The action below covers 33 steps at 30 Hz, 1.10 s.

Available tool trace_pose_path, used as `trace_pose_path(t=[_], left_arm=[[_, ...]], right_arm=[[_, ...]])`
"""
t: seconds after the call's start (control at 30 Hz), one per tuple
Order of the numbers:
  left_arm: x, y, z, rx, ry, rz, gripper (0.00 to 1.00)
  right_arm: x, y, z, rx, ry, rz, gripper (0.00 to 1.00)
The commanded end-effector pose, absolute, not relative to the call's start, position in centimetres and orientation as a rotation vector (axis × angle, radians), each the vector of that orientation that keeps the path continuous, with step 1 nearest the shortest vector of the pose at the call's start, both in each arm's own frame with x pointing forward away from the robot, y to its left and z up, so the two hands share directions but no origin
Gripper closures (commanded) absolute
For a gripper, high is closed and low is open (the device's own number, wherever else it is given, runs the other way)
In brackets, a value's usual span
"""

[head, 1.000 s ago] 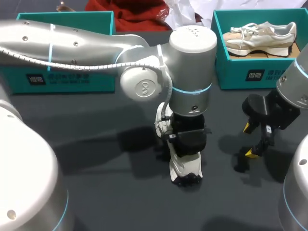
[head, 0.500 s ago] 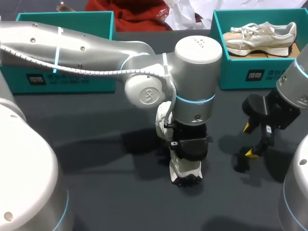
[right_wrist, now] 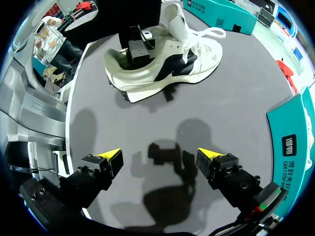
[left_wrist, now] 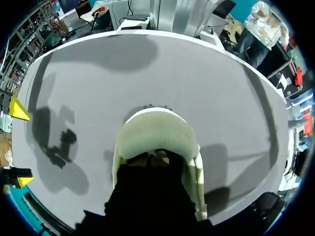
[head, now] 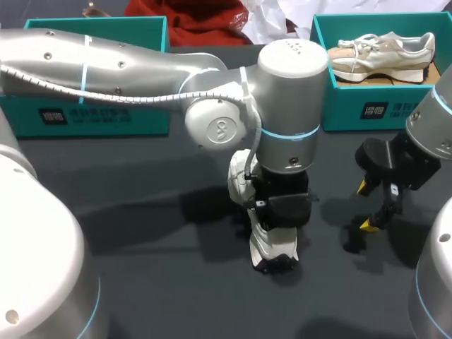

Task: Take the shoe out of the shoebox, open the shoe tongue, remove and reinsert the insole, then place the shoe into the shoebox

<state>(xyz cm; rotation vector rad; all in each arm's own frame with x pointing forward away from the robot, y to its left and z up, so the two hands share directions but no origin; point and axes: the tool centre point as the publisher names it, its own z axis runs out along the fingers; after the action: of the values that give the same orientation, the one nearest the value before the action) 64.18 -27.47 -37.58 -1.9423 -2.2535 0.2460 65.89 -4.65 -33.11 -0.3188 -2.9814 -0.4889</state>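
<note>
White shoe [head: 272, 244] is out of the box, standing on its sole on the dark table [head: 141, 212] near the middle, heel toward the camera in the head view and toe end hidden under the left arm [head: 286, 106]. The left gripper [head: 281, 210] comes straight down into the shoe's opening. In the left wrist view its black body [left_wrist: 150, 196] fills the collar just behind the rounded heel rim [left_wrist: 155, 130], and the tips are buried inside, so can't tell if it is pinching anything. The right wrist view shows the same shoe [right_wrist: 167, 64] side-on, white with a dark side panel and laces loose. The left gripper [right_wrist: 140, 46] is plunged in at the heel end, and the tongue looks pulled up, though that part is hard to make out. The right gripper [head: 367, 205] hangs over bare table to the shoe's right, well apart from it and holding nothing. Its two yellow tips are spread wide in its own wrist view [right_wrist: 160, 157], with only its shadow on the table under them. The teal shoebox [head: 353, 106] sits at the far right of the table behind the right gripper, with a second shoe [head: 381, 53], pale beige and white, lying inside it. Another teal box [head: 106, 116] sits at the far left, behind the left arm.
</note>
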Motion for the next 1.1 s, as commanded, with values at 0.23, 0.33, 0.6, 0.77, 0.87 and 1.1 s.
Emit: trace_pose_path(t=[0.23, 0.33, 0.6, 0.77, 0.87, 1.1], left_arm=[[62.5, -28.2, -40.2, -1.916, -2.219, 0.251, 1.00], [62.7, -28.0, -41.1, -1.911, -2.220, 0.210, 1.00], [64.5, -26.2, -40.1, -1.883, -2.281, 0.153, 1.00], [65.5, -25.5, -37.6, -1.906, -2.327, 0.167, 1.00], [65.9, -25.2, -36.5, -1.932, -2.353, 0.144, 1.00], [67.3, -25.6, -36.1, -1.940, -2.365, 0.086, 1.00]], right_arm=[[65.7, -4.6, -33.2, -0.321, -2.985, -0.487, 0.00], [65.7, -4.6, -33.2, -0.321, -2.985, -0.487, 0.00], [65.7, -4.6, -33.2, -0.321, -2.985, -0.487, 0.00], [65.7, -4.6, -33.2, -0.321, -2.985, -0.487, 0.00], [65.7, -4.6, -33.2, -0.321, -2.985, -0.487, 0.00], [65.7, -4.6, -33.2, -0.321, -2.985, -0.487, 0.00]])
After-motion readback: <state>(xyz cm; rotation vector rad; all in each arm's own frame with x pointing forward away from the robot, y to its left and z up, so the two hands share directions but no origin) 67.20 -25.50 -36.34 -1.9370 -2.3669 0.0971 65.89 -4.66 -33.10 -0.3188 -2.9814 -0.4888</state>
